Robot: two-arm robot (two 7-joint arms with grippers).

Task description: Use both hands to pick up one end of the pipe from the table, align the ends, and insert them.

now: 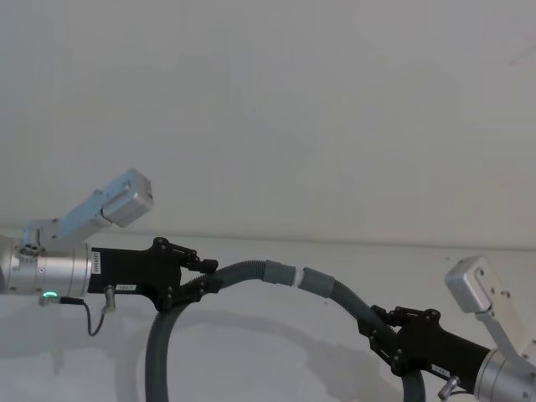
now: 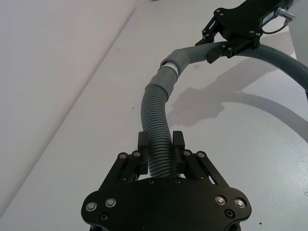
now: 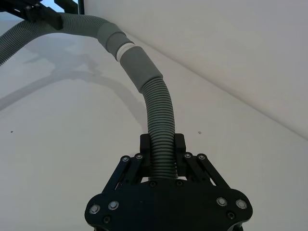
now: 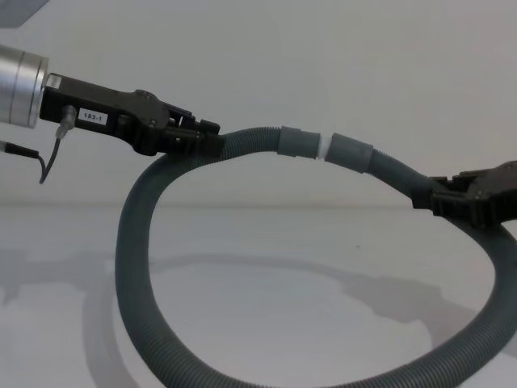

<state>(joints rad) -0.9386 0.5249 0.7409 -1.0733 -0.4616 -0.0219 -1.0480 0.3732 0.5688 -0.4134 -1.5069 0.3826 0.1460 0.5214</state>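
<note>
**Kid:** What is the biggest thing here?

**Me:** The table (image 4: 266,242). It is wide, white and flat. Above it hangs my pipe (image 4: 133,242), a long dark bumpy hose bent in one big loop. The loop droops down low toward the table, and the top part is up in the air.

**Kid:** Who holds it up?

**Me:** I do, with both hands. My left gripper (image 1: 198,275) is squeezed tight on the bumpy part on the left. My right gripper (image 1: 381,325) is squeezed tight on the bumpy part on the right, a bit lower.

**Kid:** And the small bits in the middle?

**Me:** Those are the two ends. The left cuff (image 4: 296,142) has a thin white tip (image 4: 322,149). The right cuff (image 4: 351,153) is plain. They point at each other, nearly in a line, and just a sliver of white shows between them.

**Kid:** So what step is this?

**Me:** I think I am pushing them together. The tip looks partly in.

**Kid:** What next?

**Me:** I should keep both cuffs straight and push my hands closer, slowly, so the white bit hides inside.
</note>
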